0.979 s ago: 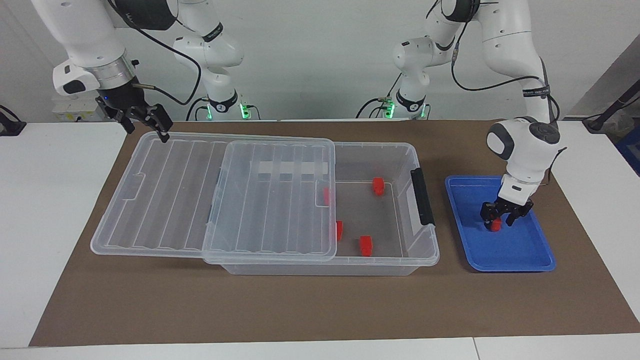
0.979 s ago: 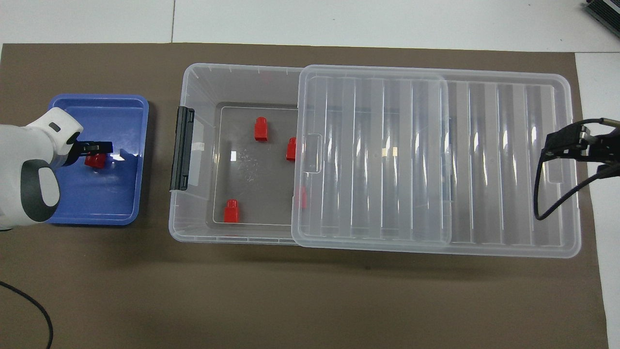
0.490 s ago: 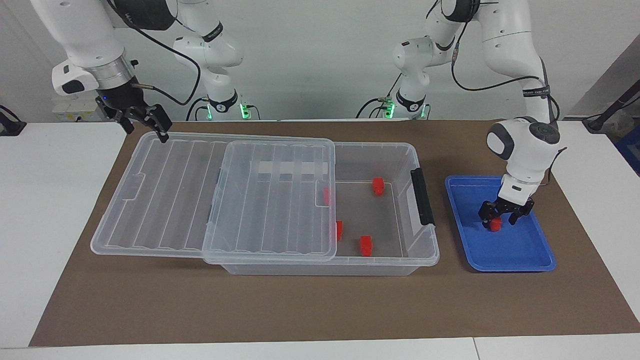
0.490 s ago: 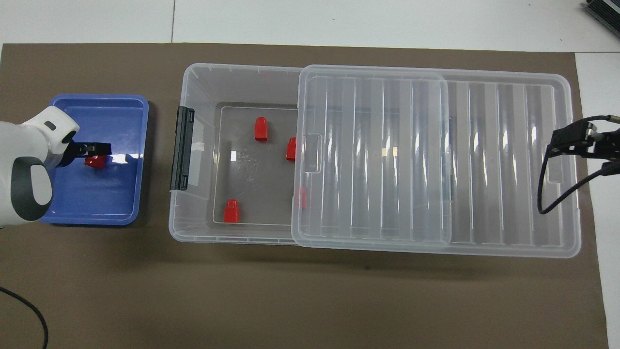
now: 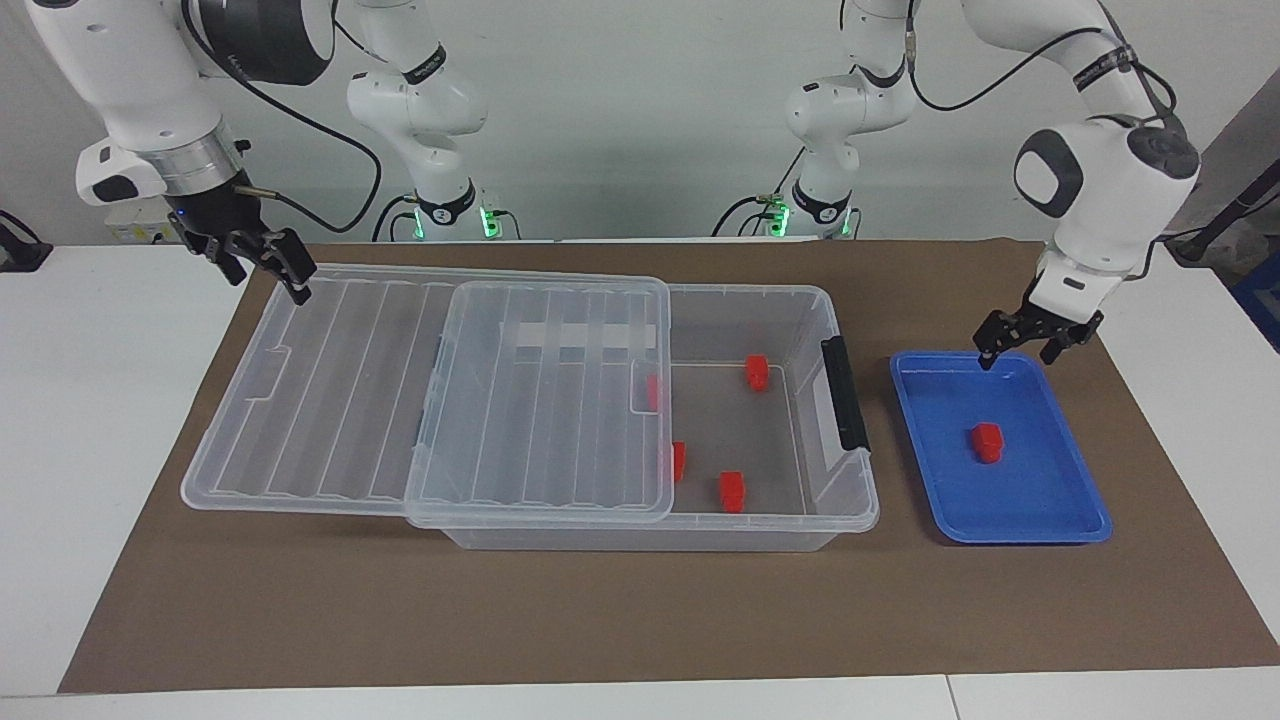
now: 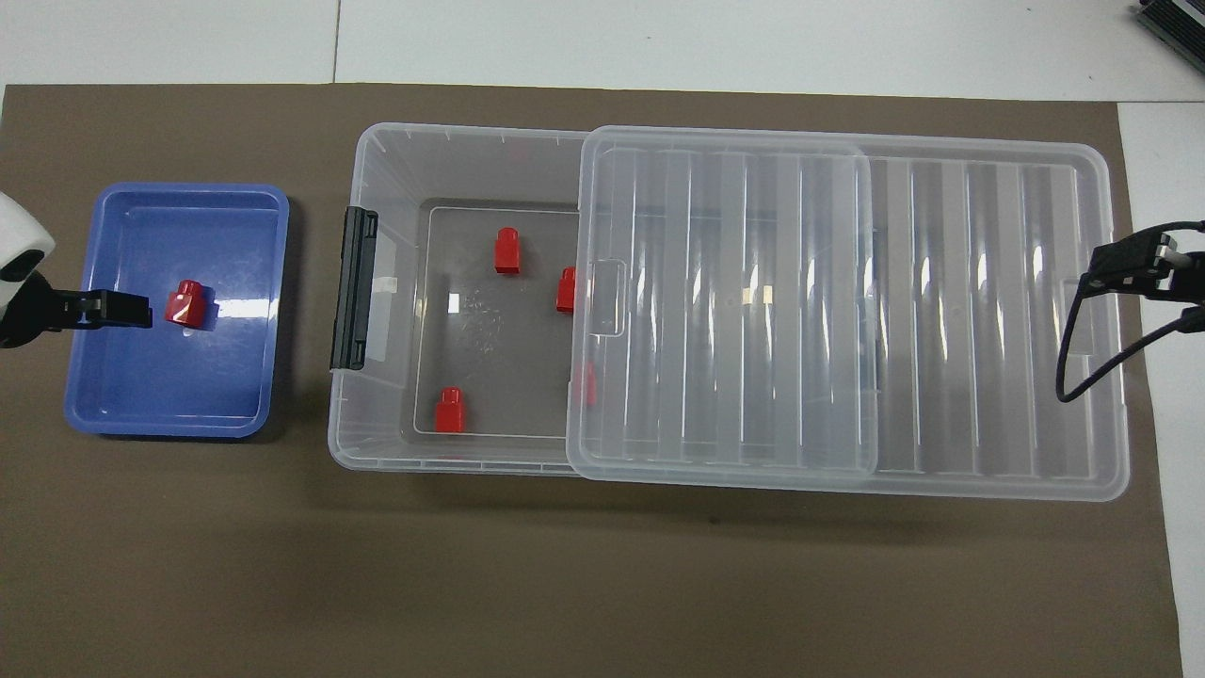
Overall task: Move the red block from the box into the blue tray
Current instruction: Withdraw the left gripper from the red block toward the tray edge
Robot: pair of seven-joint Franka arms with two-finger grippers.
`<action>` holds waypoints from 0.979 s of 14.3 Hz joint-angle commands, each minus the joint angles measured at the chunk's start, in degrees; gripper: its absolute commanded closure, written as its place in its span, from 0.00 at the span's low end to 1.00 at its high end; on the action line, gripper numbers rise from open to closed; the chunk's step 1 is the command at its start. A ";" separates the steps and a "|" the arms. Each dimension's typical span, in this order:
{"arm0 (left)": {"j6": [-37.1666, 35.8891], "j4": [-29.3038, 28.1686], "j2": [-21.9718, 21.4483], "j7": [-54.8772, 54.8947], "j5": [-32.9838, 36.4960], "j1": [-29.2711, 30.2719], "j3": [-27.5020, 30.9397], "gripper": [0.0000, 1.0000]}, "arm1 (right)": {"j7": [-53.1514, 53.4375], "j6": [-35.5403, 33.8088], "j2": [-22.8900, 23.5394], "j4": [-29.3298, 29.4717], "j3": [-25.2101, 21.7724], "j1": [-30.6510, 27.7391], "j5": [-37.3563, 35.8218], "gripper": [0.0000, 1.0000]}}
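Note:
A red block (image 5: pixel 987 441) (image 6: pixel 188 305) lies free in the middle of the blue tray (image 5: pixel 1040 490) (image 6: pixel 179 386). Raised above the tray's rim, clear of the block, my left gripper (image 5: pixel 1020 348) (image 6: pixel 132 310) is open and holds nothing. The clear box (image 5: pixel 790 310) (image 6: pixel 377 188) stands beside the tray. Its ribbed lid (image 5: pixel 330 400) (image 6: pixel 941 311) is slid toward the right arm's end, so about half of the box lies uncovered. Several more red blocks (image 5: pixel 757 371) (image 6: pixel 507 250) lie on the box floor, two of them partly under the lid's edge. Over the lid's outer corner my right gripper (image 5: pixel 270 272) (image 6: pixel 1134 266) hangs open and empty.
A brown mat (image 5: pixel 600 620) (image 6: pixel 565 584) covers the table under everything. The box's black latch (image 5: pixel 845 393) (image 6: pixel 353 287) faces the tray. A black cable (image 6: pixel 1083 358) loops from the right gripper over the lid's end.
The left gripper opened, let go of the red block in the tray, then rose and drew back over the tray's rim. The right gripper drifted slightly outward.

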 commanded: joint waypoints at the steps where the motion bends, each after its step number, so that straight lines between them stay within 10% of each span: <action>1: -10.62 2.10 -6.16 -1.17 0.75 -1.11 0.42 0.00 | -5.06 4.36 -1.83 -4.74 0.09 -3.01 1.09 0.65; 2: -13.53 2.98 -7.74 -1.17 0.75 -1.11 0.42 0.00 | -6.91 5.58 -1.83 -5.79 0.09 -4.06 1.09 1.00; 5: -23.46 6.58 -11.08 -1.34 0.75 -1.11 -1.68 0.00 | -8.51 10.07 -1.31 -9.48 0.00 -6.78 1.09 1.00; 14: -21.57 7.38 -12.51 -0.82 0.49 -1.11 -5.73 0.00 | -8.77 25.64 6.08 -14.68 0.00 -13.04 1.00 1.00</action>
